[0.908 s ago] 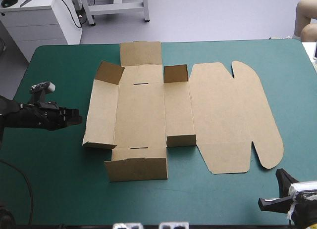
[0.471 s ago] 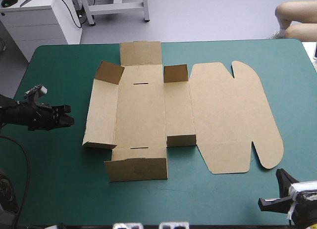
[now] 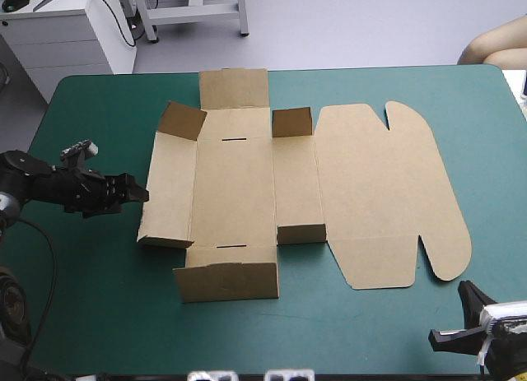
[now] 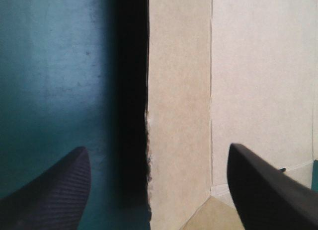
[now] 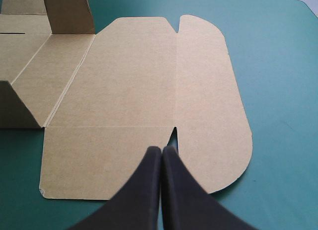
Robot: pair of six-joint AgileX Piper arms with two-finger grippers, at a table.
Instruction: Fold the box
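Box (image 3: pixel 247 183), brown board lying mostly flat on the teal-green table (image 3: pixel 99 299), the raw edge of its outer side panel (image 4: pixel 179 115) between the spread fingers of the left gripper (image 4: pixel 159 155); the flat lid (image 5: pixel 149 81) lies just ahead of the right gripper (image 5: pixel 162 150), fingers pressed together. Risk: a sideways push from the left fingers would likely slide the unheld sheet rather than bend its crease
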